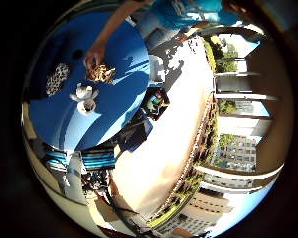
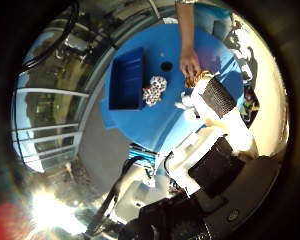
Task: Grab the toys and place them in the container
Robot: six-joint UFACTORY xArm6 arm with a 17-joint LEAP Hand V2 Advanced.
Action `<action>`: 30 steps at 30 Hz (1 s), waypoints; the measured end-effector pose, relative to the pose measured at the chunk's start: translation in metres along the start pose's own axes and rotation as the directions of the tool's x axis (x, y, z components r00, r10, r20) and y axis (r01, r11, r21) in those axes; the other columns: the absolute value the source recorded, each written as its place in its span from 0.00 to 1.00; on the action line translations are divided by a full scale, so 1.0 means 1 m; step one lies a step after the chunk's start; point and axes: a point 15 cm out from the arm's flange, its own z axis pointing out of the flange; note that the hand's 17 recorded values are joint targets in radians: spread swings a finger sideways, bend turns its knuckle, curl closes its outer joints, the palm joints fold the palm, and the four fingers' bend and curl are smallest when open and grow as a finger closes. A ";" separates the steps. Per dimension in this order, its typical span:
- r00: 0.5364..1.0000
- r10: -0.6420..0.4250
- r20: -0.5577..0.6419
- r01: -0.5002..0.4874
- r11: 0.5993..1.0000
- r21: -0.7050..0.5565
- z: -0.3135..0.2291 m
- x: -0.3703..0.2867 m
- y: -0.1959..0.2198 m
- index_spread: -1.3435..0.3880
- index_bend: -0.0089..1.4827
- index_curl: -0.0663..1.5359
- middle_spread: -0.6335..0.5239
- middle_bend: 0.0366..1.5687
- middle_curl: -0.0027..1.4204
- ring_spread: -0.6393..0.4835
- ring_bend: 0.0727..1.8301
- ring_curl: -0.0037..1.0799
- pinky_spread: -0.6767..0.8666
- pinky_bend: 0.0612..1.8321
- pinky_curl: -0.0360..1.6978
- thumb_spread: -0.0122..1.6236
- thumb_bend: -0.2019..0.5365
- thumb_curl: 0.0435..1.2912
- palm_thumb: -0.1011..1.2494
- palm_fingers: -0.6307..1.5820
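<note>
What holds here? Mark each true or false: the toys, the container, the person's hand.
1. The blue container already holds the spotted toy. False: the toy lies on the blue table beside it.
2. A person's hand touches the tan toy. True.
3. The white toy lies on the table. True.
4. The robot's hand is curled around the white toy. False: it holds nothing and sits away from the table.
</note>
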 end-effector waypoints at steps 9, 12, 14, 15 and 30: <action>1.000 0.014 -0.010 -0.014 1.000 0.023 -0.010 0.011 -0.019 0.64 0.16 0.27 0.54 0.09 0.22 0.79 0.07 0.27 0.70 0.11 0.17 0.80 0.25 0.28 0.64 0.43; 1.000 0.027 -0.007 -0.027 1.000 0.007 0.000 0.019 -0.033 0.64 0.16 0.27 0.54 0.09 0.22 0.79 0.07 0.27 0.70 0.12 0.17 0.80 0.25 0.28 0.64 0.43; 0.999 0.033 -0.007 -0.033 0.999 0.007 0.007 0.021 -0.042 0.64 0.16 0.27 0.54 0.09 0.22 0.79 0.07 0.27 0.70 0.12 0.17 0.80 0.25 0.28 0.64 0.43; 0.999 0.033 -0.009 -0.033 0.999 0.010 0.011 0.022 -0.049 0.64 0.16 0.27 0.54 0.09 0.22 0.79 0.07 0.27 0.70 0.12 0.17 0.80 0.25 0.28 0.64 0.43; 0.990 0.128 0.053 -0.115 0.972 -0.203 0.198 0.019 -0.139 0.74 0.09 0.20 0.62 0.09 0.22 0.84 0.15 0.31 0.74 0.29 0.20 0.72 0.22 0.24 0.44 0.39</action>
